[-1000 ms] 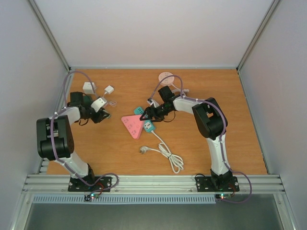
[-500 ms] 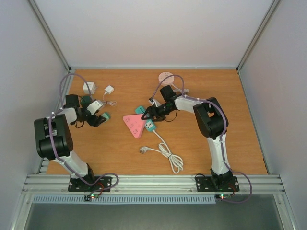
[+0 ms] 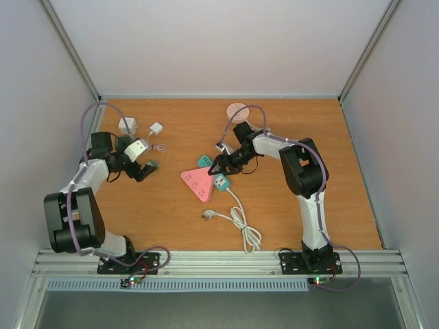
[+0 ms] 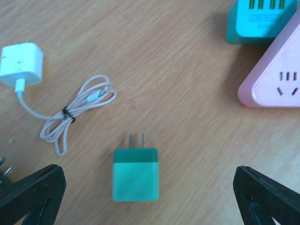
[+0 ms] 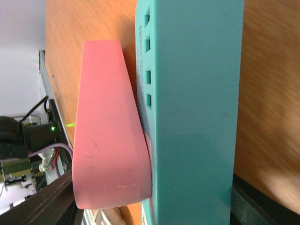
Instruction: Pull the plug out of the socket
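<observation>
Left wrist view: the left claw [image 4: 150,190] is seen spread wide, its two black fingers [image 4: 33,190] at the bottom corners of the picture, and nothing is held. A loose teal plug [image 4: 135,174] is found lying flat on the table [image 4: 187,93] between those fingers, touched by neither, its two prongs pointed away from the claw. A white charger [image 4: 21,64] with a bundled cable [image 4: 77,110] is seen well apart from it. The pink socket [image 4: 276,84] is seen farther off at the right edge.

In the right wrist view, the right claw [image 5: 154,194] is placed astride the pink socket and a teal power strip [image 5: 192,117] that is pressed against the socket's side. Whether the jaws are clamped or merely straddling cannot be told. That strip is judged not to be plugged into the socket, and so not to be the thing drawn off. Pulling a plug off is judged best done with the socket body pinned down, the plug gripped on its flat sides, and the pull kept straight along the prongs, so that the socket is neither dragged nor tipped.
</observation>
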Motion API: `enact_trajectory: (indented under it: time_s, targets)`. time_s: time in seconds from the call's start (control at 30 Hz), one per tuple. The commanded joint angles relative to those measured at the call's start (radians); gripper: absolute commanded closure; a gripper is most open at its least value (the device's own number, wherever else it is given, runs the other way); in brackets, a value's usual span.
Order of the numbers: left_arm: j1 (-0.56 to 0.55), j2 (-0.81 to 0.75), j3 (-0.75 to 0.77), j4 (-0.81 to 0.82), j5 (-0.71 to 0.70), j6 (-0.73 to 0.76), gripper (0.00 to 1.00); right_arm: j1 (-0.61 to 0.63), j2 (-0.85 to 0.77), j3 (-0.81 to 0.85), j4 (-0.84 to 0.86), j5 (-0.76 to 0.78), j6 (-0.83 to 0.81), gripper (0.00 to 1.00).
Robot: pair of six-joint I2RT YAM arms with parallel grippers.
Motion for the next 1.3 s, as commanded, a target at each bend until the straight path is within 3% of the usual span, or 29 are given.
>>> enact_trajectory:
  time_s: [0.0,0.17,0.3,0.43,0.87,1.27]
  targets:
    - [-0.074,-0.052,-0.016,-0.024,-0.003,-0.065,0.00,-0.002,0.044,-0.008,-0.130,0.223,-0.211,0.60]
    - [-0.186,-0.103,-0.033,0.013,-0.009,-0.162,0.00,-0.003,0.044,0.064,-0.135,0.273,-0.238,0.48]
    - [-0.227,-0.121,-0.024,0.049,0.005,-0.263,0.00,-0.007,-0.002,0.078,-0.117,0.293,-0.239,0.21]
    - [-0.227,-0.128,-0.018,0.094,-0.018,-0.352,0.00,-0.010,-0.114,0.003,-0.050,0.320,-0.255,0.07]
    - [-0.262,-0.113,0.048,0.082,0.031,-0.507,0.00,-0.002,-0.444,-0.395,0.233,0.484,-0.226,0.06]
    - [-0.276,-0.112,0.003,0.248,-0.042,-0.757,0.00,0.170,-0.513,-0.546,0.387,0.757,-0.165,0.06]
